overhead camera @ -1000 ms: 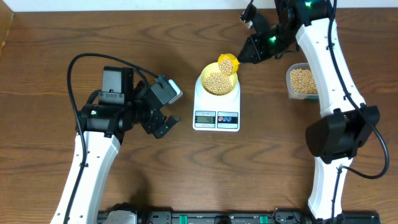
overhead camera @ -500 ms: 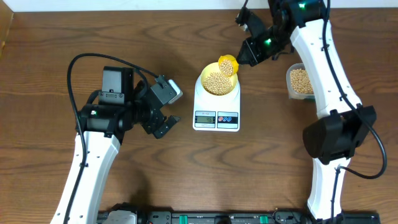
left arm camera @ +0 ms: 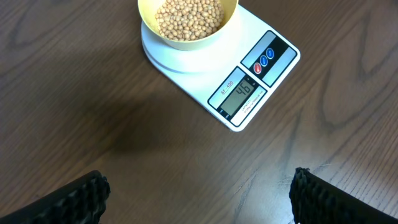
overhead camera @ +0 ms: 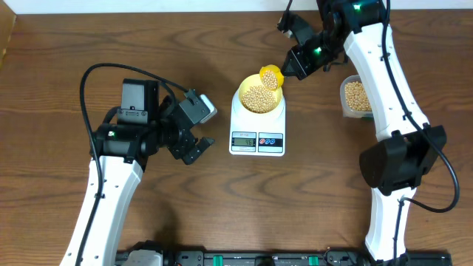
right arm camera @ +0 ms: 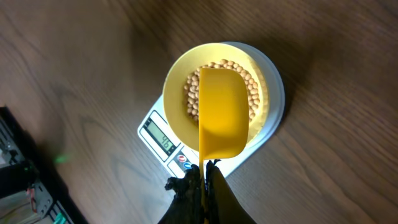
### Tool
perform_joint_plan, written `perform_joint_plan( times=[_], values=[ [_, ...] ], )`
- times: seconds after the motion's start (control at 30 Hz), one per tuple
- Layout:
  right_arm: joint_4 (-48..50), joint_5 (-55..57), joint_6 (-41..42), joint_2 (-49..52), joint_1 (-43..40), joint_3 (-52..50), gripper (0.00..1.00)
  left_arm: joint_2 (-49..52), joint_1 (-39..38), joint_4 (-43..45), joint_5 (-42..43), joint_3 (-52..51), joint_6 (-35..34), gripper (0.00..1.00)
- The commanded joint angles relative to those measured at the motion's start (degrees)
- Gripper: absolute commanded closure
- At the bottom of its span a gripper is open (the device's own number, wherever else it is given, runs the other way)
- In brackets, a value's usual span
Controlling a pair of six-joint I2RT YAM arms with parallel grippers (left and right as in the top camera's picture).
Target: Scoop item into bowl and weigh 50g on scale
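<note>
Left gripper [left arm camera: 199, 202] hovers over the bare wood counter [left arm camera: 93, 112], nearest the robot's base. Its fingers [left arm camera: 74, 199] are spread wide and hold nothing. Same pose as a second ago.

Just beyond it, the white scale [left arm camera: 205, 81] lies flat on the counter, unmoved. Its display [left arm camera: 242, 94] is lit and the digits look like 46. Three round buttons [left arm camera: 264, 60] sit beside the display.

Pale-yellow bowl [left arm camera: 186, 40] sits centred on the scale platform, with soybeans [left arm camera: 189, 15] filling its bottom in a loose pile. Bowl and pile look unchanged.

Yellow scoop [overhead camera: 270, 76] hangs over the bowl's far rim, tilted toward the bowl. Right gripper [right arm camera: 205, 180] has its fingers pinched tight on the scoop handle. That arm has shifted slightly left since a second ago, while the scoop head has barely moved.

Farther right, well apart from the scale, a clear tub [overhead camera: 358, 96] holds more soybeans and is partly hidden by the right arm.

View differences:
- Overhead shows beans lying in the scoop. The right wrist view sees only the scoop's plain yellow back, which covers the middle of the bowl.
- The left wrist view gives the clearest display digits but cuts off the bowl's far side and the scoop.
- Only the overhead shows the tub.
</note>
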Motion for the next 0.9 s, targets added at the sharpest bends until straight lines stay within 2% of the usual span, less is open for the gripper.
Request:
perform_joint_plan(
  times=[0.0,0.23,0.87],
  values=[
    [0.1,-4.2,0.3,-0.5,-1.0,1.5,0.99,0.0,0.2,-0.2,0.1,-0.1,0.8,0.05],
    [0.1,-8.0,1.7,-0.5,-2.9,1.5,0.99,0.0,0.2,-0.2,0.1,-0.1,0.8,0.05],
    [-1.0,-8.2,3.4,-0.5,-4.7,1.5,0.99,0.0,0.2,-0.2,0.1,-0.1,0.8,0.05]
  ],
)
